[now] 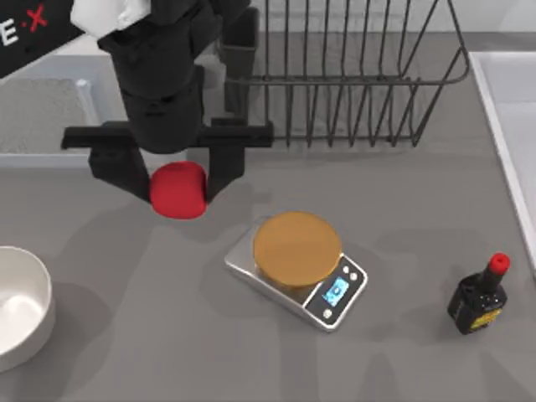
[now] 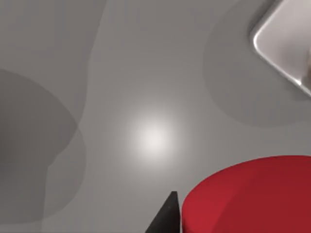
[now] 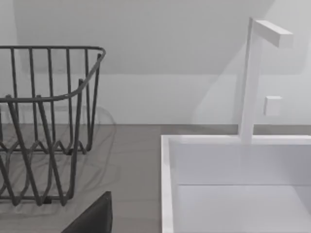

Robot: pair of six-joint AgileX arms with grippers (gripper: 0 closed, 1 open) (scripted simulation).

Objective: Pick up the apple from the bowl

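Bowl [image 1: 23, 301] holds nothing; left gripper [image 1: 177, 191] clenched on apple [image 1: 177, 194], raised above table [image 1: 126, 335].

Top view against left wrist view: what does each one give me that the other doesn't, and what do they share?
Top view alone: the left gripper shut on the bright-red rounded apple, held above the grey table, the white round bowl at the left edge with nothing in it, the dark wire rack and the dark sauce bottle.
Left wrist view alone: the bare tabletop straight beneath the apple.
Both: the apple, and the silver scale with its corner.
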